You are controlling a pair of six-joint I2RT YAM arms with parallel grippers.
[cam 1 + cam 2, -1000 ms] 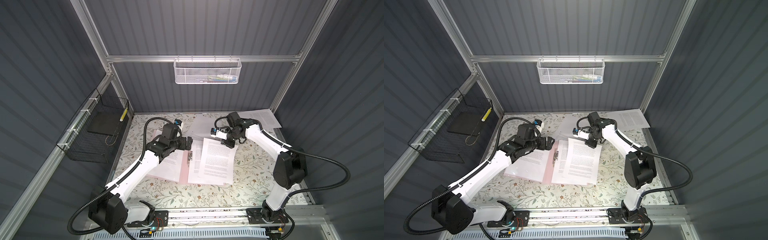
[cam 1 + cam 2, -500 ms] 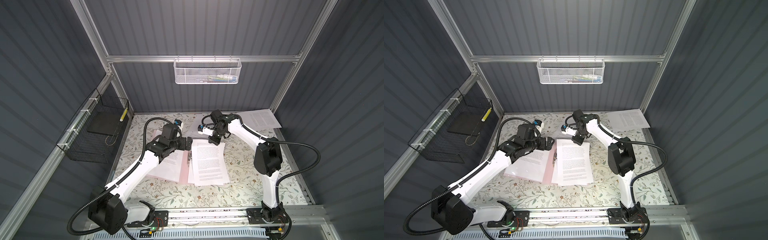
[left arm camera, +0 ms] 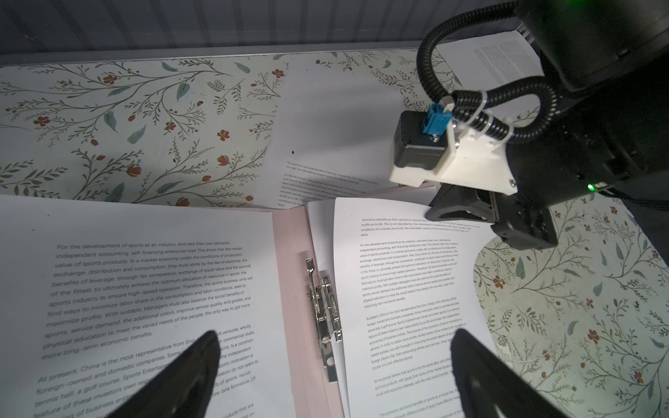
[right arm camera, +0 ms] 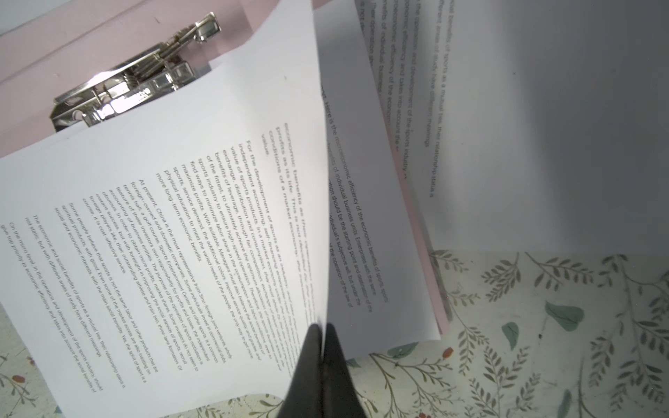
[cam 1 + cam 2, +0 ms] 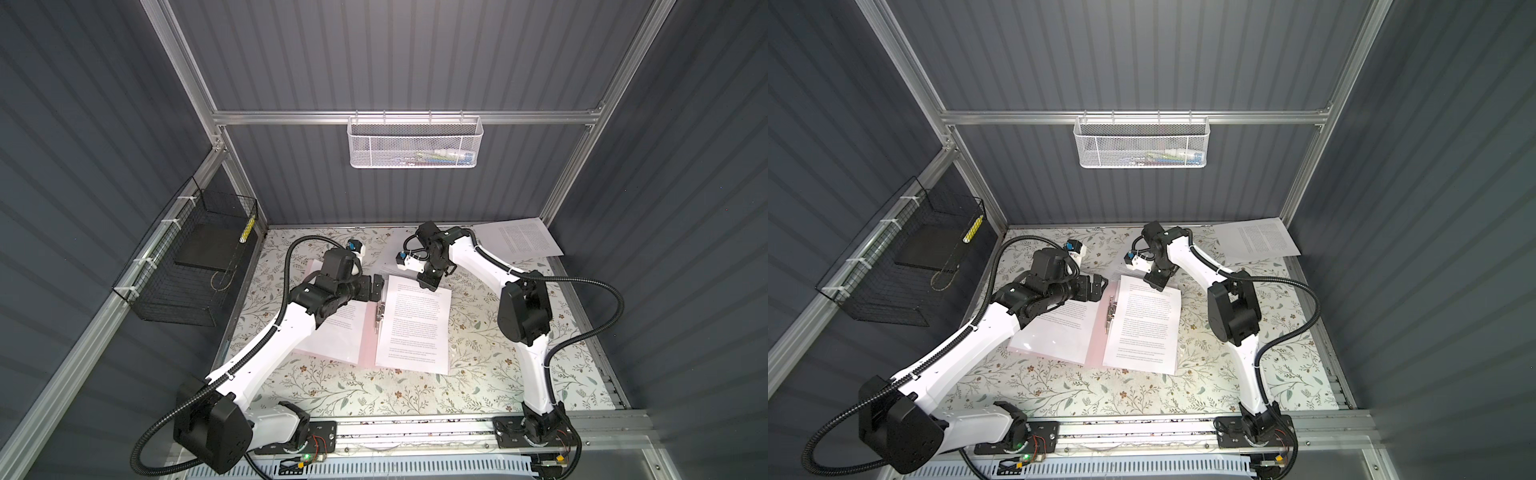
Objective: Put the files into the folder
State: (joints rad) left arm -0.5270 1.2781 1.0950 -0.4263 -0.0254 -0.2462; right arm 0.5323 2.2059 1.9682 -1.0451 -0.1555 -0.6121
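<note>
Files (image 5: 415, 328) rest on the open folder (image 5: 368, 349) near the middle of the counter (image 5: 374, 395), one pile on each half. The metal clip (image 5: 379, 318) runs along the spine between them. Being thin paper, they are light and floppy, probably slick on one another, and would buckle if pushed from an edge. A pinch on a free edge near a corner suits them best.

The right pincer (image 4: 321, 338) has such a hold: its jaws are clamped together on the far edge of the top sheet (image 4: 181, 217), which curls up to the grip. The left pincer (image 5: 376, 286) hovers above the far end of the spine, jaws wide apart, holding nothing.

Off the folder lie a stray sheet (image 3: 325, 119) just behind it toward the far edge, and a corner sheet (image 5: 517, 241) at the far right corner.

The held sheet's inner edge seems to lie against the clip rather than under it. The left arm (image 5: 270, 345) hides part of the left pile, and the number of sheets in each pile cannot be made out.
</note>
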